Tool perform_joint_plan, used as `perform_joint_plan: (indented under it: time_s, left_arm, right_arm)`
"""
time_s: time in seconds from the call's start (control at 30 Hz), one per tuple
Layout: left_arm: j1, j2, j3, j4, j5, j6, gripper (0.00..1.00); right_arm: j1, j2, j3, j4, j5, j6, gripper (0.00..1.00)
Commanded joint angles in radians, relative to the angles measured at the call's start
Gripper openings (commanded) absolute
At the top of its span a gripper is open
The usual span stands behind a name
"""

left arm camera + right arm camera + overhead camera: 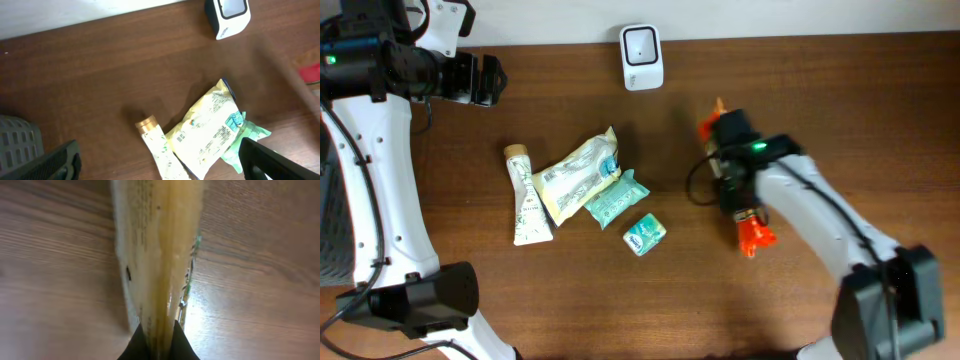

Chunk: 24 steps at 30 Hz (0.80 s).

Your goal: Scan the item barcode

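The right claw (156, 341) is pressed together on a packet with orange-red ends. Its long axis points straight away from the claw over the tabletop (260, 305) (overhead, its ends stick out on both sides of the claw). The left claw (488, 80) stands spread, well apart.

On my wooden table (820, 80), a white tube (528, 205) with a tan cap lies against a pale yellow pouch (575, 178). A teal pack (615, 200) pokes out from under the pouch, with a small teal-and-white packet (644, 233) just beside it. A grey slotted crate (20, 142) stands at the table's left side.
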Motion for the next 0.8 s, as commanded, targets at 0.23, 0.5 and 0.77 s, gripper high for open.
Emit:
perform_joint_plan:
  time_s: [0.23, 0.5, 0.77]
  left_arm:
    - [0.002, -0.002, 0.001, 0.002, 0.005, 0.016, 0.99]
    - [0.002, -0.002, 0.001, 0.002, 0.005, 0.016, 0.99]
    - [0.002, -0.002, 0.001, 0.002, 0.005, 0.016, 0.99]
  right_arm:
    - [0.208, 0.186, 0.048, 0.032, -0.234, 0.021, 0.61]
    - [0.113, 0.157, 0.115, -0.038, -0.203, 0.008, 0.89]
    - [0.116, 0.158, -0.152, 0.237, -0.123, 0.009, 0.82]
